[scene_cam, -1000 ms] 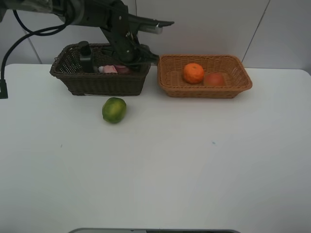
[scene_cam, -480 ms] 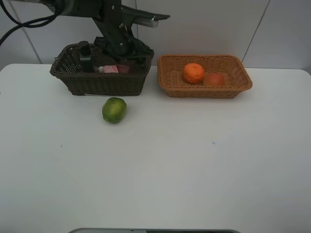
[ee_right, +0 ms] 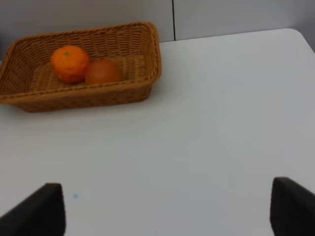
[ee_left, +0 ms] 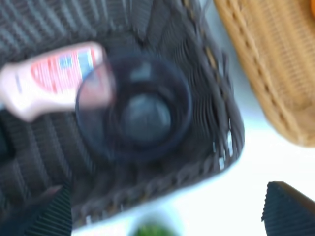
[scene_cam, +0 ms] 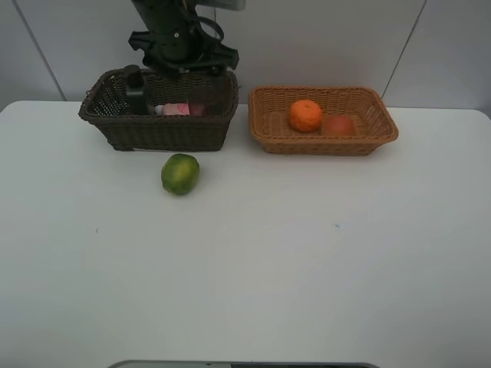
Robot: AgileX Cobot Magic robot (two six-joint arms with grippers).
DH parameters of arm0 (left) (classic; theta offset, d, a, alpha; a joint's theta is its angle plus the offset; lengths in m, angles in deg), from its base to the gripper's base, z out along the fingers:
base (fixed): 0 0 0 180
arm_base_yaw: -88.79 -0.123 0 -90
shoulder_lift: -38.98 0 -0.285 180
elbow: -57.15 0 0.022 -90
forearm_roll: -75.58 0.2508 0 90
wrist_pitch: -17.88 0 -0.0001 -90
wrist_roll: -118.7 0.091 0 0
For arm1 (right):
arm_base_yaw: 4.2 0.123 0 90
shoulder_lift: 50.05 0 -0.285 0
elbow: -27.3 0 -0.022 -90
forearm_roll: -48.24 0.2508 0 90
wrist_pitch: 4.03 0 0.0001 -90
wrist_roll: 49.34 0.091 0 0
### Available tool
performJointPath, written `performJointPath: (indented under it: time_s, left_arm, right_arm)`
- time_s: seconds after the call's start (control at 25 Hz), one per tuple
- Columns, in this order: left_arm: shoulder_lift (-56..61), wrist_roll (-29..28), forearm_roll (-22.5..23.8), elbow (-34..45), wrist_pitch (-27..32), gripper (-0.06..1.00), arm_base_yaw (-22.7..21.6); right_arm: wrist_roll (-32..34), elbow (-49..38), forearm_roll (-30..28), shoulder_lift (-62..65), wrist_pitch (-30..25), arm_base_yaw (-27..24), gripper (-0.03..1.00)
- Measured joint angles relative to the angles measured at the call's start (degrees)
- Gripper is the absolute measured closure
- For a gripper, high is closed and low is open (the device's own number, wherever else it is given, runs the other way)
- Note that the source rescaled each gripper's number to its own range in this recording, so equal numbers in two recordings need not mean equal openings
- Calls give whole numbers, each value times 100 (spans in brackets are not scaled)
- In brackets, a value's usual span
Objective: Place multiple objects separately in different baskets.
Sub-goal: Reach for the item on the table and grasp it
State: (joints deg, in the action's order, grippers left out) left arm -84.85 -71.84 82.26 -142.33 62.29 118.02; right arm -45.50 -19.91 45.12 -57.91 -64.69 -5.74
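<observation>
1. The dark brown basket (scene_cam: 157,126) is seen at the back left of the white table (scene_cam: 245,261), with the light orange-tan basket (scene_cam: 322,123) just beside it to the right.
2. In the dark basket, the dark green pump bottle (scene_cam: 136,90) is stood upright at the left end, the pink bottle (ee_left: 47,78) is laid on its side, and the translucent cup (ee_left: 134,109) is set upright touching it, at the right end.
3. The orange (scene_cam: 305,116) and the red-orange fruit (scene_cam: 338,125) are held in the tan basket, side by side.
4. The green round fruit (scene_cam: 180,173) is left on the table just in front of the dark basket.
5. The left gripper (ee_left: 167,209) is held above the dark basket with its jaws spread wide and nothing between them.
6. The right gripper (ee_right: 167,209) is seen over bare table, jaws parted and empty.
</observation>
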Motion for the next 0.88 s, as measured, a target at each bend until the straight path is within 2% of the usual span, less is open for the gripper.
performJointPath:
  time_s: [0.28,0.44,0.64,0.88]
  left_arm:
    - [787,-11,-102,1676,-425,-5,11]
    - [950,-219,-147,2299,-461,-5,18]
    - [955,-717,-164,2675,-503,-5,61]
    - [934,-768,-164,2745,-751,-5,67]
  right_arm:
    - [0,0,0,1,0,0,16]
    - [0,0,0,1,0,0,16]
    - [0,0,0,1,0,0,16]
    - [0,0,0,1,0,0,16]
